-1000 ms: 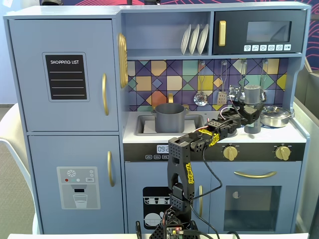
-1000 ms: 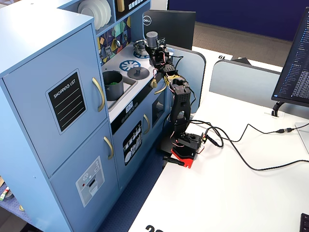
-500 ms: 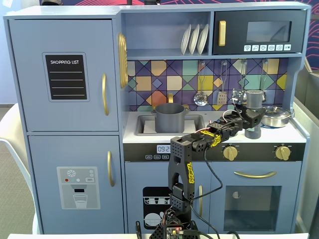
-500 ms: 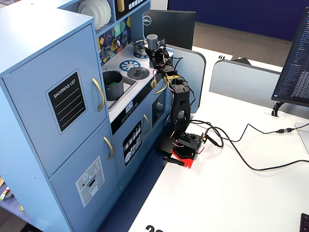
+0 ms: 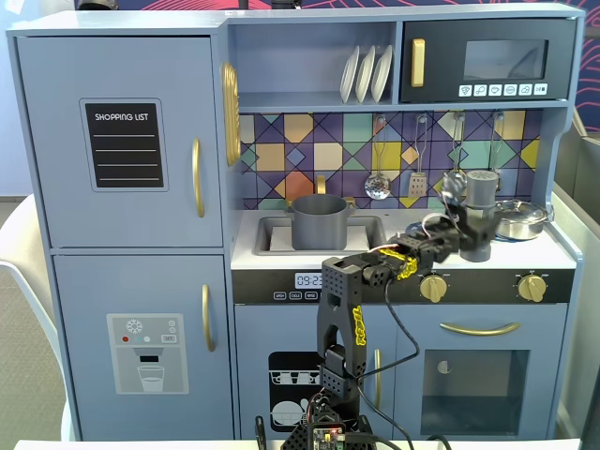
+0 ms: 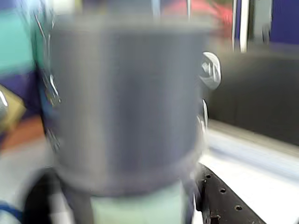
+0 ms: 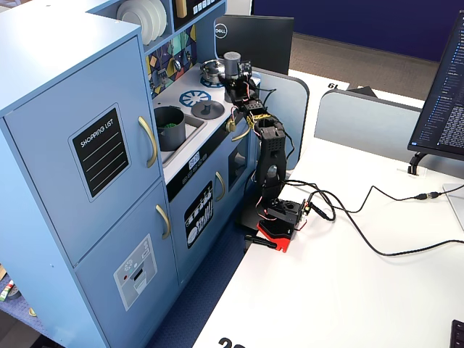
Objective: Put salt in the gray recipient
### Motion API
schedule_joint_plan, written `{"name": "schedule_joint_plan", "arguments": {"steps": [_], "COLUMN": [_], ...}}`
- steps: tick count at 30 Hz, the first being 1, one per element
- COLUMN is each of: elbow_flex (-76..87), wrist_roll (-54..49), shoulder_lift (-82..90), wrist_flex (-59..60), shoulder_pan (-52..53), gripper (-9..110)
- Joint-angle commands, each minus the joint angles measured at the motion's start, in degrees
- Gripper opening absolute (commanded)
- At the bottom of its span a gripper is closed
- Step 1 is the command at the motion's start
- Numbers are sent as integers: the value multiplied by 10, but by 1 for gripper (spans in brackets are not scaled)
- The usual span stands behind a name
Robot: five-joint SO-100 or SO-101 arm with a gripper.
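Since your pincer point(image 5: 472, 230) is right up against the salt point(image 5: 480, 212), upright on the counter point(image 5: 534, 251), I can't tell if it's still clamped. Gray recipient point(image 5: 320, 222) sits in the sink well off to its left.
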Motion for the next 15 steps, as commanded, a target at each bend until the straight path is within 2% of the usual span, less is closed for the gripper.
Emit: {"name": "schedule_joint_plan", "arguments": {"steps": [1, 5, 8, 11, 13, 15], "elbow_flex": [1, 20, 48, 74, 67, 65], "wrist_roll": [18, -5, -19, -37, -40, -22], "shoulder_lift": [54, 111, 216, 368, 461, 540], "wrist_flex": [-2, 27, 132, 367, 560, 729], "shoulder_pan": [10, 16, 25, 23, -10, -83], "gripper": [68, 67, 59, 30, 3, 0]}}
